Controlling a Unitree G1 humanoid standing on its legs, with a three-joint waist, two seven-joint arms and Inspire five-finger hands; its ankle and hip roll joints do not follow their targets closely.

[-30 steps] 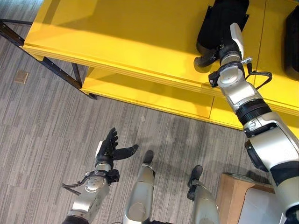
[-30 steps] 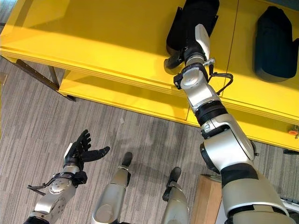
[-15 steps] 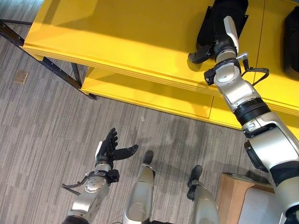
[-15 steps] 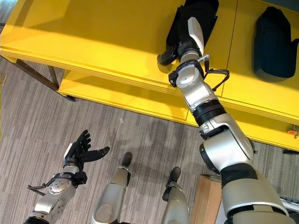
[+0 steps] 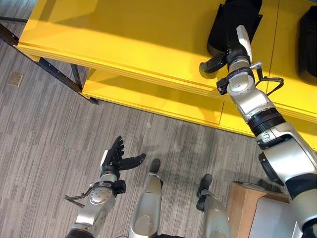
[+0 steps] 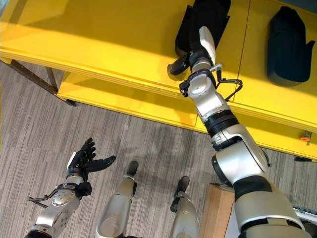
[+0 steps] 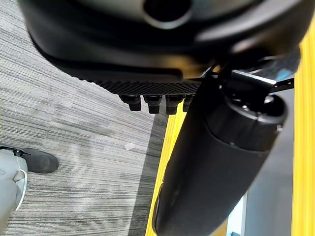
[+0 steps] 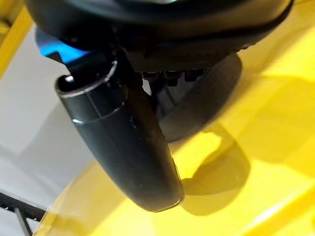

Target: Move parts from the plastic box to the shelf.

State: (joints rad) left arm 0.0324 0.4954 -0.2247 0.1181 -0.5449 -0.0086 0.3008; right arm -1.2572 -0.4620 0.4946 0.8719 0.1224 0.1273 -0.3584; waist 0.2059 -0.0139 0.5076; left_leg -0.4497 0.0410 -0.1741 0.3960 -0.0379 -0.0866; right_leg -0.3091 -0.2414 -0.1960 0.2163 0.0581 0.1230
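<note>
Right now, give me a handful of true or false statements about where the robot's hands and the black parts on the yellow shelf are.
1. The right hand is up at the yellow shelf. True.
2. The left hand is resting on the shelf. False: it hangs low over the grey floor, fingers spread, holding nothing.
3. Two black parts lie on the shelf's top. True: the nearer black part is by the right hand, the far black part lies further right.
4. The far black part lies on the floor. False: it lies on the shelf.
5. The shelf has a lower yellow level under its top. True.
</note>
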